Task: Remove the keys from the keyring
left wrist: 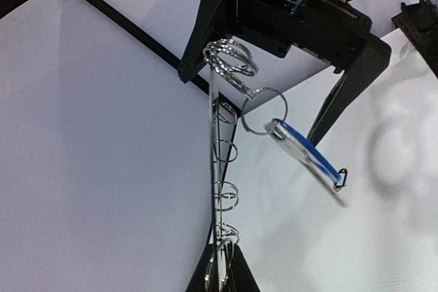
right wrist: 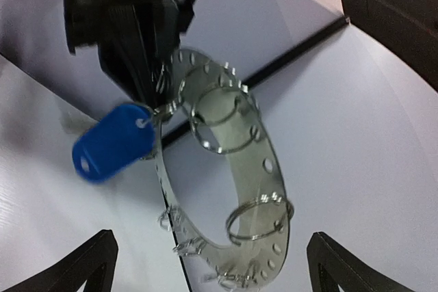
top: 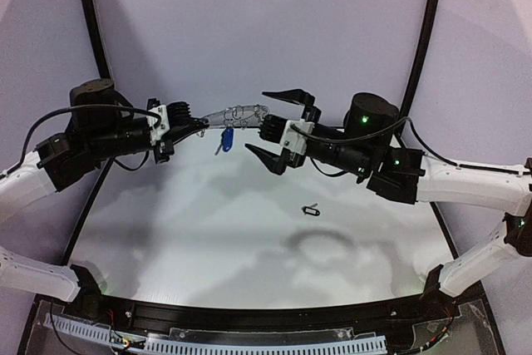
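Observation:
The keyring [top: 238, 113], a flat grey disc fringed with wire loops, hangs in the air between the two arms. My left gripper [top: 198, 126] is shut on its left rim. In the left wrist view the keyring [left wrist: 215, 162] stands edge-on, rising out of the left gripper [left wrist: 223, 273]. A blue-headed key [top: 225, 140] dangles from one loop; it also shows as the blue key [left wrist: 309, 158] and the blue key [right wrist: 113, 141]. My right gripper [top: 272, 126] is open, its fingers either side of the keyring's [right wrist: 270, 169] near rim without touching. A black key [top: 311, 210] lies on the table.
The white table [top: 208, 230] spreads under both arms, with a black curved rail [top: 428, 47] at its right edge and a cable tray [top: 249, 342] along the near edge.

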You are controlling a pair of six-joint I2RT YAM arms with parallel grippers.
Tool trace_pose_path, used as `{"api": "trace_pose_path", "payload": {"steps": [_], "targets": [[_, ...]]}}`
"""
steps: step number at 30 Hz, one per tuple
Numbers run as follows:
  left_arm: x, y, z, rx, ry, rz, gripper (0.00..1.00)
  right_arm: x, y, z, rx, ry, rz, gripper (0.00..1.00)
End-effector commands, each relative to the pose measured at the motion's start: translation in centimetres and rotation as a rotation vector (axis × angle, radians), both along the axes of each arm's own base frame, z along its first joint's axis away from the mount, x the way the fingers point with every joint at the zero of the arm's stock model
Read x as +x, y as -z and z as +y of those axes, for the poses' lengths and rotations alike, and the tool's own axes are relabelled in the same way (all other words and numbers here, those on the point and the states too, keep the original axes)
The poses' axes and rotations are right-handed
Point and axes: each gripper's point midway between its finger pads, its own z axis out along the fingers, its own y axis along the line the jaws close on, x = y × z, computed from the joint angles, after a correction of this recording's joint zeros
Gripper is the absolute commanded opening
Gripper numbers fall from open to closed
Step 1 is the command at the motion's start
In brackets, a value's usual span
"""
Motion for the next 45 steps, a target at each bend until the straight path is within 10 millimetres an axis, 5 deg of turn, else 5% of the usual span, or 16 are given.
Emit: {"api": "trace_pose_path", "payload": {"steps": [1, 9, 14, 20, 24, 35, 45], "targets": [[2.3, -0.9, 0.6, 0.045, -0.157, -0.166, 0.01, 2.0, 0.1, -2.7, 0.084, 0.178, 0.036, 0.98], [4.8, -0.2, 0.3, 0.105, -0.268, -0.199, 0.01, 0.7, 1.8, -3.1, 0.312, 0.069, 0.496, 0.98], [4.5, -0.5, 0.1, 0.1, -0.26, -0.196, 0.01, -0.7, 2.7, -1.3, 0.287, -0.04, 0.639, 0.95], [5.6, 0.0, 0.4, 0.137, -0.326, -0.205, 0.01, 0.2, 3.2, -1.9, 0.312, 0.033, 0.757, 0.9], [6.1, 0.7, 0.4, 0.17, -0.355, -0.206, 0.01, -0.3, 3.3, -1.1, 0.261, 0.007, 0.788, 0.75], [6.1, 0.9, 0.1, 0.162, -0.355, -0.181, 0.01, -0.6, 4.8, 1.0, 0.16, -0.04, 0.784, 0.56], [5.8, 1.4, -0.4, 0.177, -0.355, -0.18, 0.01, 0.2, 4.1, 1.3, 0.2, -0.019, 0.761, 0.48]]}}
